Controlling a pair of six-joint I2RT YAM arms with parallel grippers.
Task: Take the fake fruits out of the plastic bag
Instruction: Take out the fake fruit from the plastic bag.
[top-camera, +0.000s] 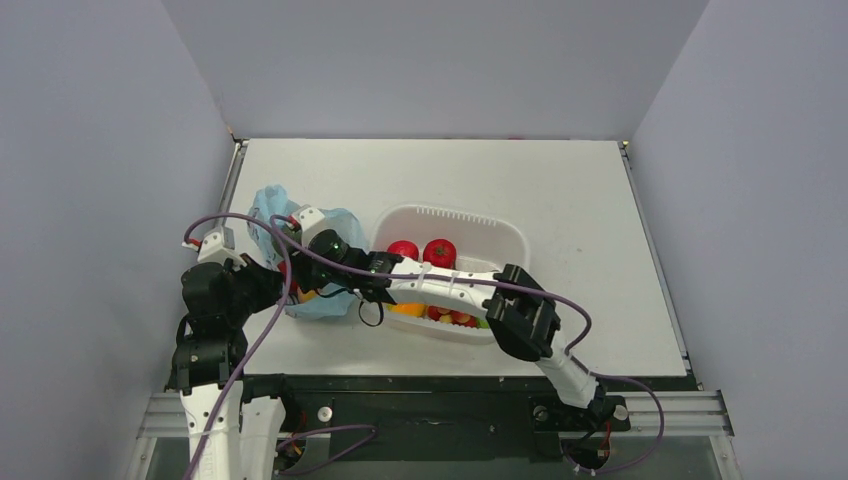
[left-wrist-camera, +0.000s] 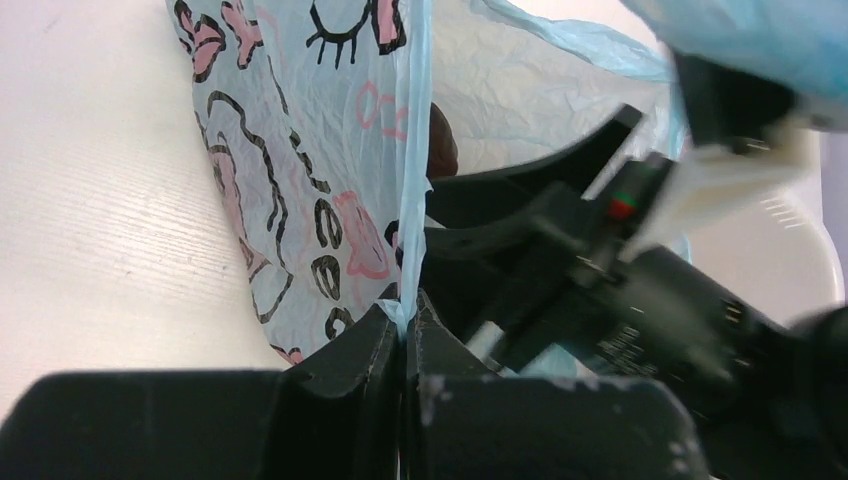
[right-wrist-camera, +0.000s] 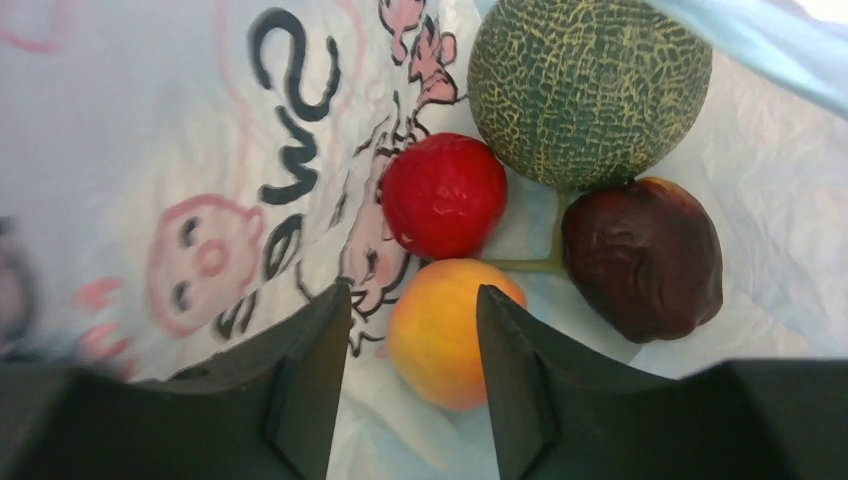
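The light-blue plastic bag (top-camera: 300, 260) with pink-and-dark cartoon print lies at the table's left; it also shows in the left wrist view (left-wrist-camera: 300, 180). My left gripper (left-wrist-camera: 405, 318) is shut on the bag's edge. My right gripper (right-wrist-camera: 412, 300) is open inside the bag, with the orange-pink peach (right-wrist-camera: 440, 335) just beyond its fingertips. In the right wrist view a red round fruit (right-wrist-camera: 443, 195), a netted grey-green melon (right-wrist-camera: 588, 88) and a dark brown fruit (right-wrist-camera: 645, 255) lie just beyond the peach on the bag's inside (right-wrist-camera: 150, 120).
A white tub (top-camera: 480, 228) stands right of the bag and holds two red fruits (top-camera: 421, 251) and other coloured toys. My right arm (top-camera: 450, 288) reaches across the tub's front. Grey walls enclose the table (top-camera: 450, 170).
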